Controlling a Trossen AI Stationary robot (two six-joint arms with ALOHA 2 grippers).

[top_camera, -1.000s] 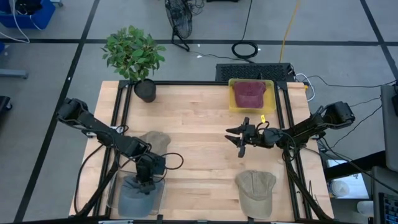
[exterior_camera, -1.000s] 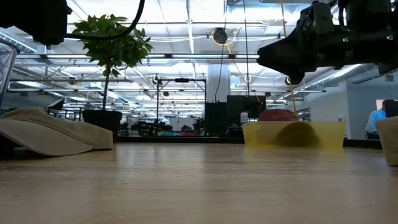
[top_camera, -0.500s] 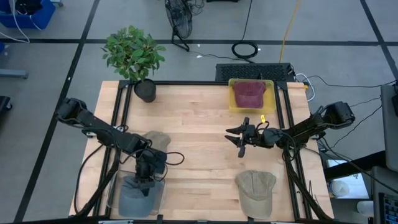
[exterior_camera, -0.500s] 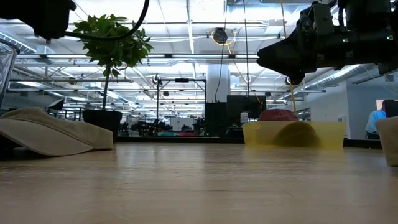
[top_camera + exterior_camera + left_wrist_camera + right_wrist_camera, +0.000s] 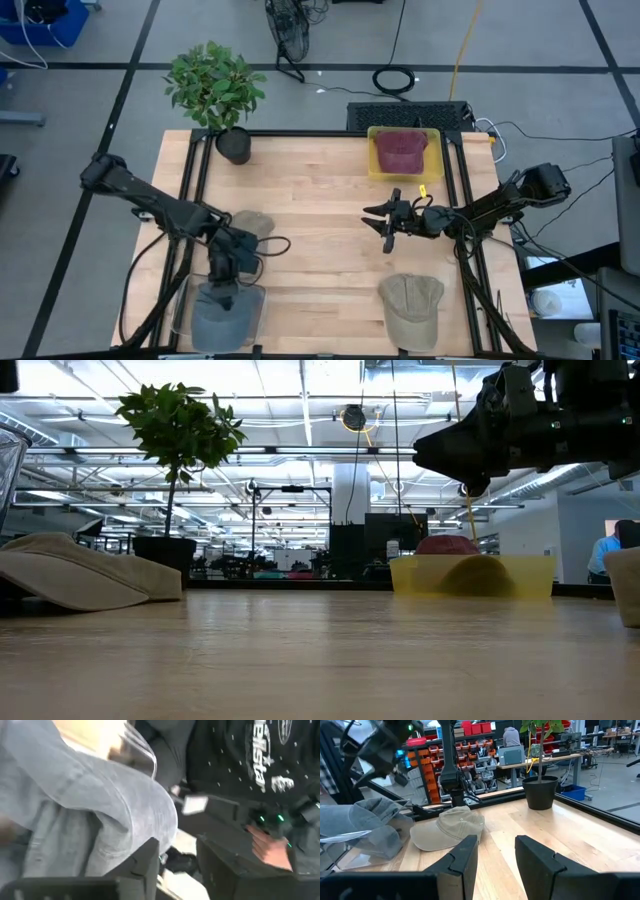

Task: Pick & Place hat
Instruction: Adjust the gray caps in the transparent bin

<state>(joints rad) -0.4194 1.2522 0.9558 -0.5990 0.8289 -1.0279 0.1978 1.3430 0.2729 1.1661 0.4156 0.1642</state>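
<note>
A grey hat (image 5: 226, 318) lies in a clear tray (image 5: 181, 306) at the table's near left corner. My left gripper (image 5: 222, 288) hangs just above the hat's far side, open, pointing slantwise down. In the left wrist view the grey hat (image 5: 75, 810) fills the space beside my left gripper (image 5: 177, 852), and nothing is between the fingers. A tan hat (image 5: 252, 224) rests on the table just beyond that arm. My right gripper (image 5: 380, 227) waits open at mid-table, right of centre, pointing toward the table's left edge.
A maroon hat (image 5: 400, 150) sits in a yellow bin (image 5: 372, 168) at the far right. A second tan hat (image 5: 412, 306) lies at the near right. A potted plant (image 5: 218, 92) stands at the far left. A person in black (image 5: 250, 765) stands beyond the near edge.
My left gripper has risen from the grey hat; its arm has left the low view. The grey hat stays in its tray.
</note>
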